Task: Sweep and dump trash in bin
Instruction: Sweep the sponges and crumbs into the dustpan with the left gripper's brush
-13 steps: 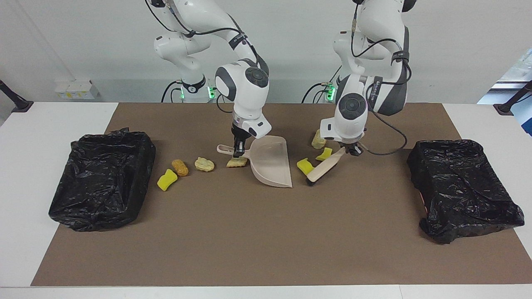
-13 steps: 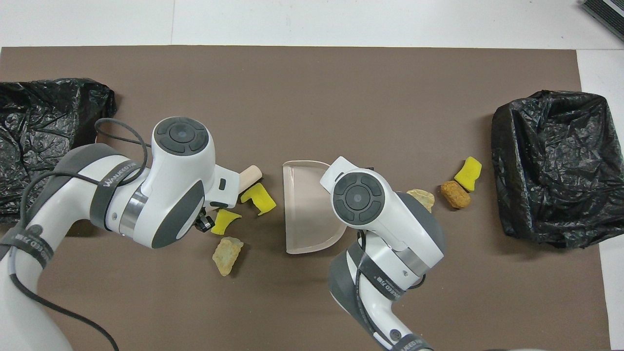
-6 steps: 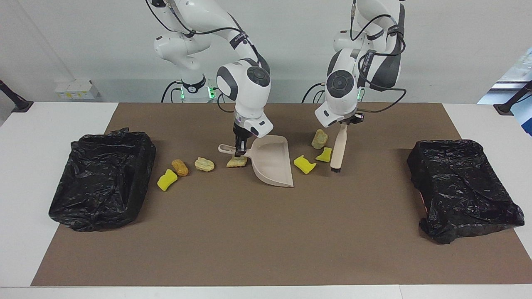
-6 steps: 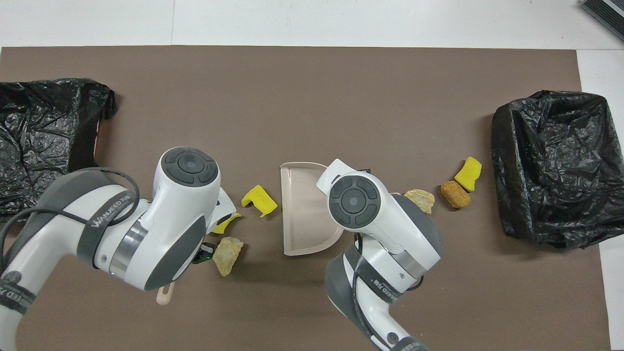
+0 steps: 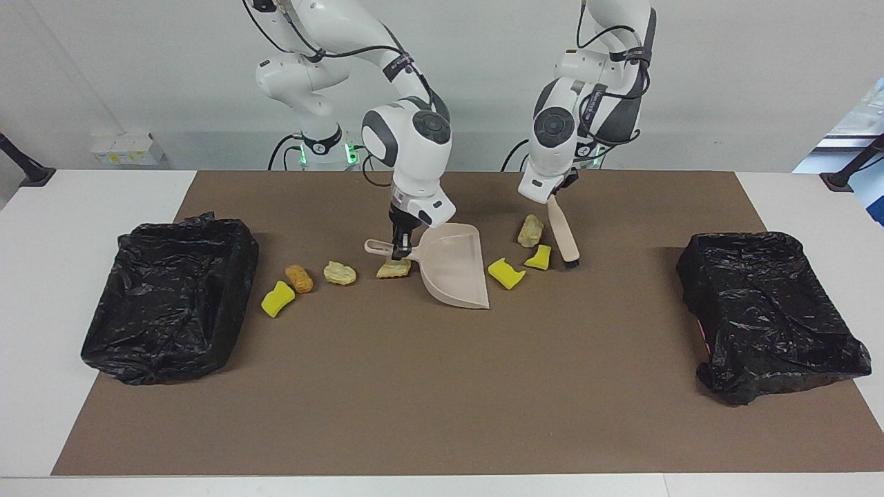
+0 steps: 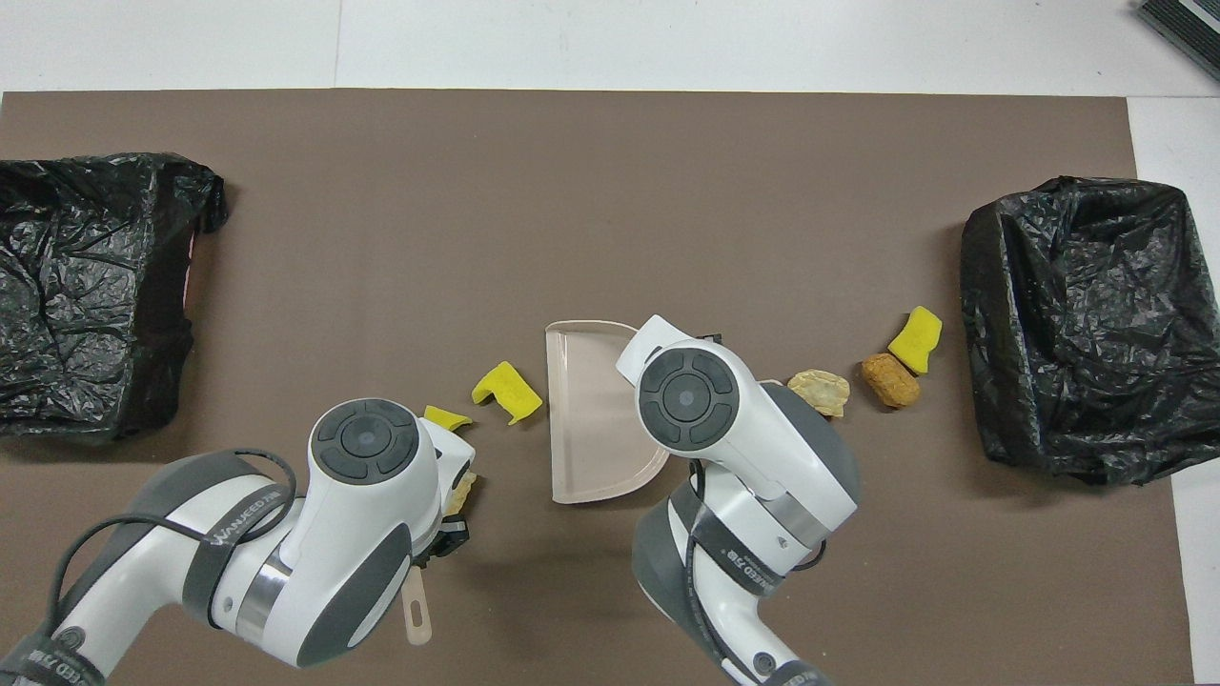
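Brown mat (image 5: 442, 386) bare toward its outer edge, bins (image 5: 169, 297) flanking

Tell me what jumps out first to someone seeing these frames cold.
Two black-lined bins sit at the two ends of the brown mat. Mid-mat, the right gripper holds the beige dustpan by its handle, and the left gripper holds a brush, bristles down beside yellow sponge chunks. More scraps lie toward the right arm's end.
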